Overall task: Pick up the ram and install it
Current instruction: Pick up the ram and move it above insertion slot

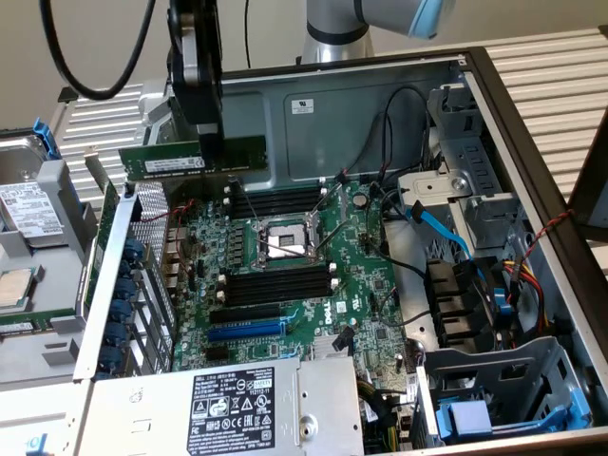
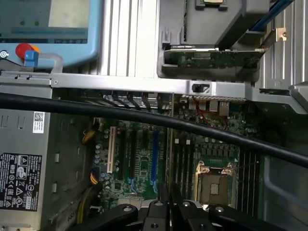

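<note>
The ram (image 1: 161, 160), a long green stick with a pale label, hangs level in the air above the far left edge of the motherboard (image 1: 361, 285). My gripper (image 1: 209, 163) comes down from above and is shut on the stick near its middle. The stick is well above the board and touches nothing else. Below it lie the long black memory slots (image 1: 275, 285), one set on each side of the open processor socket (image 1: 283, 239). In the wrist view my gripper (image 2: 168, 207) points down at the board, with black slots (image 2: 185, 159) just beside the socket (image 2: 214, 183).
The open computer case has a metal rear wall (image 1: 313, 114) and a side frame (image 1: 532, 171). A blue slot (image 1: 245, 331) lies nearer the power supply (image 1: 218, 404). Loose cables (image 1: 418, 218) and drive bays (image 1: 475, 313) crowd the exterior view's right. A thick black cable (image 2: 144, 118) crosses the wrist view.
</note>
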Tool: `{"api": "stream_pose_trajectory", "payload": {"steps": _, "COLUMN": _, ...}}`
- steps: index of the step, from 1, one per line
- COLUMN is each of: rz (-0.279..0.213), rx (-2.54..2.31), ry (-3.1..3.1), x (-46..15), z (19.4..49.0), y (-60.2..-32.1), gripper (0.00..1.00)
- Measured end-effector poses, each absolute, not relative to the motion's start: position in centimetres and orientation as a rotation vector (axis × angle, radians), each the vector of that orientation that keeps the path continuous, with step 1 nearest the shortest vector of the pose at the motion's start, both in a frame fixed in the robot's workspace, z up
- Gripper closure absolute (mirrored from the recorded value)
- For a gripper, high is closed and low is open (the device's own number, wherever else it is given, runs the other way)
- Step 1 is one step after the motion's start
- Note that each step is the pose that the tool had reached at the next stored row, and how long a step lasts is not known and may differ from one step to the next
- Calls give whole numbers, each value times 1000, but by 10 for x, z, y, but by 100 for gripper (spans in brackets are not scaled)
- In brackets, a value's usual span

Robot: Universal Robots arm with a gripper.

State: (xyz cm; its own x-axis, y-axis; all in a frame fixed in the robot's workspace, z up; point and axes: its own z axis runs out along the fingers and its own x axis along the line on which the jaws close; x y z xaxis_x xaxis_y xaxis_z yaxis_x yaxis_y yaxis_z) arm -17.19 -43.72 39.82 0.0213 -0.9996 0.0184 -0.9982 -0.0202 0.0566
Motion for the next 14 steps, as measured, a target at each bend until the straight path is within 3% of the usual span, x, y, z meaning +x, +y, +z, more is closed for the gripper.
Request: {"api": "stream_pose_trajectory", "payload": {"steps": 14, "rz": -42, "rx": 2206, "ry": -2161, "x": -145, "z": 398, "y": -411, "gripper": 87}}
